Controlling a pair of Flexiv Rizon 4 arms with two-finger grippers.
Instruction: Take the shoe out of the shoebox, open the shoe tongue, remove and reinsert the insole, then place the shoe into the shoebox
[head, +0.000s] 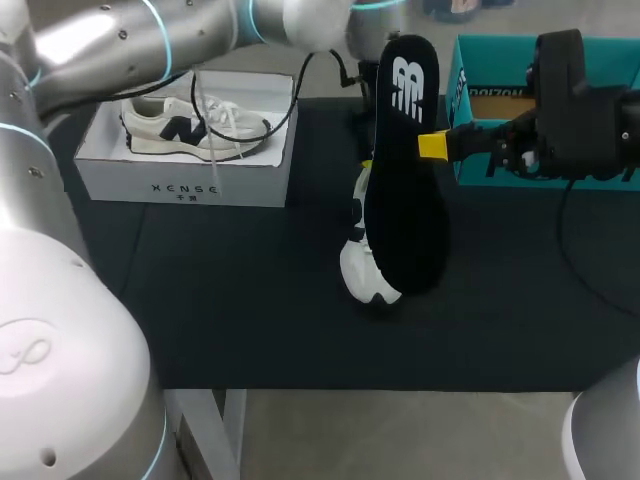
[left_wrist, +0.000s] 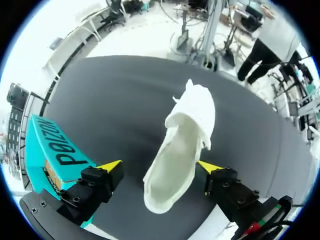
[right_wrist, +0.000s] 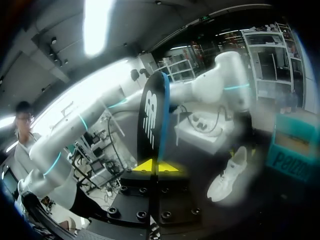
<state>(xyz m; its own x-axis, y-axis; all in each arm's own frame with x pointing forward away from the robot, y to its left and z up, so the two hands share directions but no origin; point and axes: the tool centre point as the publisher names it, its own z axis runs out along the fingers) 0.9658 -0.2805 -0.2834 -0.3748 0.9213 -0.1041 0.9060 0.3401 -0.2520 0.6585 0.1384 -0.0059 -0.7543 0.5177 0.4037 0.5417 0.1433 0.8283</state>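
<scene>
Two risks stand out as we go to put the insole (head: 405, 170) back. Our right gripper (head: 432, 146) holds it upright above the table (head: 220, 300), yellow tips pinched together on one long edge. With so narrow a bite, the long, floppy piece could swing or slip free as we tilt it toward the shoe. The white shoe (head: 368, 278) lies loose on the dark table below the insole, between the teal shoebox (head: 490, 100) and the white box (head: 180, 185). Our left gripper (left_wrist: 160, 167) hangs over it with fingers spread wide, one on each side of the opening, gripping nothing. A push from the insole's toe could therefore shove or roll the shoe, and the tongue might fold in and block the way.
</scene>
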